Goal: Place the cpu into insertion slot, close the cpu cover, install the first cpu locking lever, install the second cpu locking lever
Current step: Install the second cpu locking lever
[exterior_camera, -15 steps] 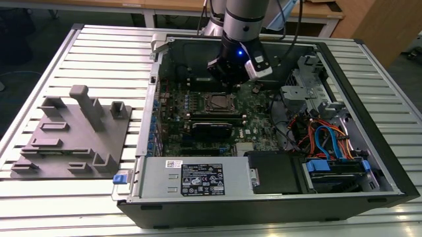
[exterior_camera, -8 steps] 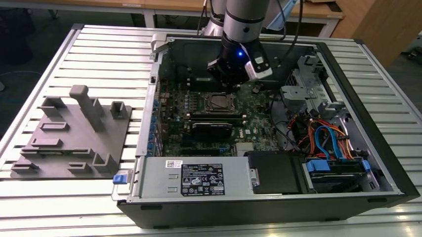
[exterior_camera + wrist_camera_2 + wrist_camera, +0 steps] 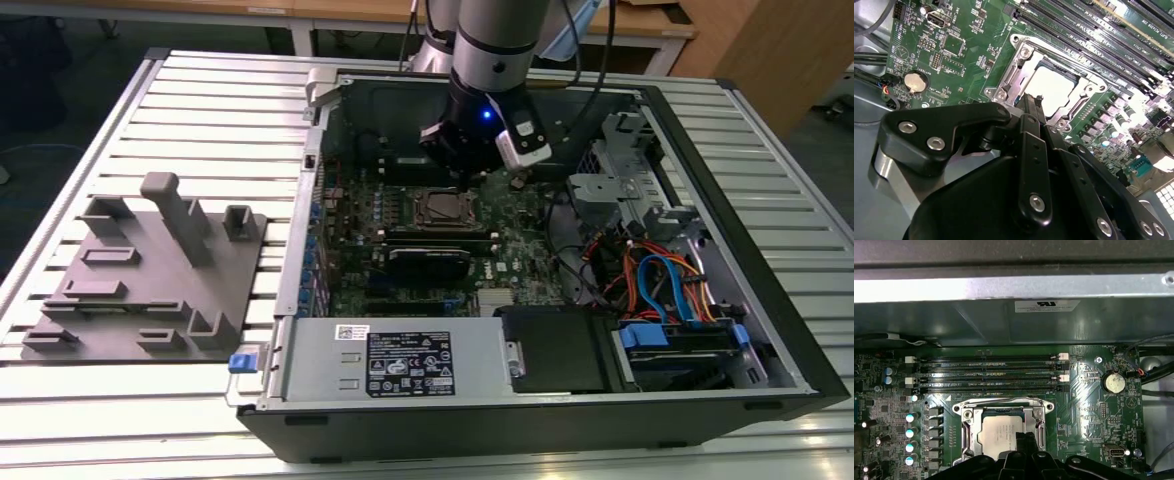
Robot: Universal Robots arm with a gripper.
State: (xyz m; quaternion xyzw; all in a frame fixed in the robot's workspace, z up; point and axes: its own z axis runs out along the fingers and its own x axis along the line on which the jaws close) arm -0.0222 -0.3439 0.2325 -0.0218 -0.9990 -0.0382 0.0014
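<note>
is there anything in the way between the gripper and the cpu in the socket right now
Nothing visible stands between them. In both wrist views the gripper is right at the near edge of the cpu, which lies in the insertion slot with the cpu cover framing it.

Even room light in the exterior view, glare on memory slots [image 3: 1114,37], dark sharp gripper [image 3: 1030,107] foreground.

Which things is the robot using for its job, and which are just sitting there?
For the job: the cpu in the insertion slot, the cpu cover, the gripper.

Just sitting there: grey block tray, coin battery, blue cables.
</note>
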